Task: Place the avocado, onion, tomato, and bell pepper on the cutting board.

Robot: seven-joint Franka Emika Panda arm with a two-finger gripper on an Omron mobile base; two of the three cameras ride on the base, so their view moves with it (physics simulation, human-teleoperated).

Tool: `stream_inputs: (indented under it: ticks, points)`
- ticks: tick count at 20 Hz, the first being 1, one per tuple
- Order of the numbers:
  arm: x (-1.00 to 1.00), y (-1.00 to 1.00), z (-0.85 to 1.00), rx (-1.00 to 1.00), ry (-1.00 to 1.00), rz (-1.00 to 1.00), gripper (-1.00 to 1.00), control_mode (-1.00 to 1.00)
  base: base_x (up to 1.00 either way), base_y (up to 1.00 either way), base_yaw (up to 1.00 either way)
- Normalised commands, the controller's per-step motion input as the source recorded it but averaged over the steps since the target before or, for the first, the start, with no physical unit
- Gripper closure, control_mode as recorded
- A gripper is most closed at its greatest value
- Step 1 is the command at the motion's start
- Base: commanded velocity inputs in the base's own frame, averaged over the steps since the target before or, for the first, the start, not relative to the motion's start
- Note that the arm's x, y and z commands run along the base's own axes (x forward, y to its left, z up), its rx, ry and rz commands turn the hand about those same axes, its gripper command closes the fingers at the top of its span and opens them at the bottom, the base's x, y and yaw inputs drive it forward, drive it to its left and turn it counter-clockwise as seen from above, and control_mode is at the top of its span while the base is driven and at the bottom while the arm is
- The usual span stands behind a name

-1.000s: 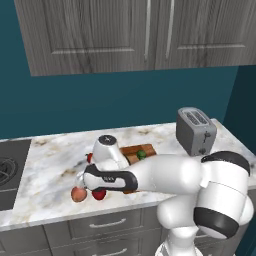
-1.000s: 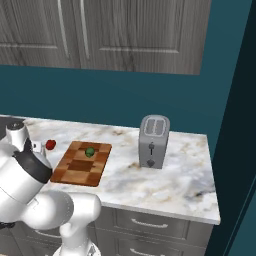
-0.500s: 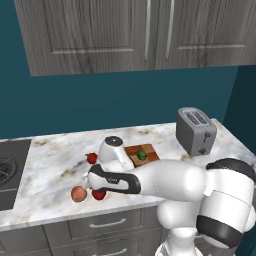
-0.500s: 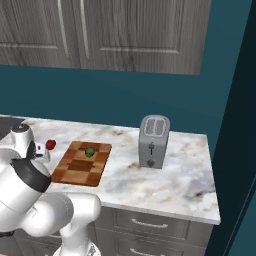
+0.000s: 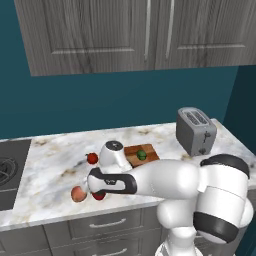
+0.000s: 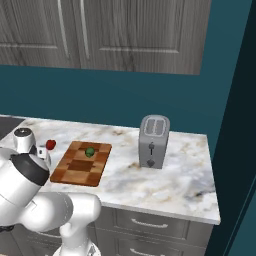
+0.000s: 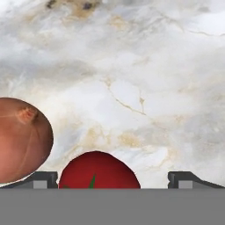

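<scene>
Checkered cutting board (image 6: 81, 163) w/ avocado (image 6: 90, 151) at its 12 o'clock edge, seen whole from R base cam; bare marble toward toaster (image 6: 153, 141). Arm bent low over counter front. Hand cam: onion (image 7: 22, 139) at 9 o'clock, tomato (image 7: 99, 170) between wide-spread gripper (image 7: 113, 179) tips, nothing pinched

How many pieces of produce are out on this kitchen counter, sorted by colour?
Red: 2, one near the claw, one further back
Peach-pink: 1, the onion
Dark green: 1, the avocado, on the cutting board
Total: 4
</scene>
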Motion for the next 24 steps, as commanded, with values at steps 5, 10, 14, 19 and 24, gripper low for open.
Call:
stream_inputs:
  ticks: [5, 10, 14, 19, 24]
  points:
    - [0.0, 0.03, -0.1, 0.0, 0.01, 0.0, -1.0, -1.0, 0.0, 0.0, 0.0]
    - [-0.15, 0.1, -0.08, 0.0, 0.04, 0.0, -1.0, -1.0, 0.0, 0.0, 0.0]
    - [-0.11, 0.1, -0.04, 0.0, 0.03, 0.0, 1.0, -1.0, 0.0, 0.0, 0.0]
    - [0.0, -0.01, 0.04, 0.0, 0.0, 0.0, 1.0, -1.0, 0.0, 0.0, 0.0]
    - [0.0, -0.22, 0.55, 0.02, 0.0, -0.03, 1.0, -1.0, 0.0, 0.0, 0.0]
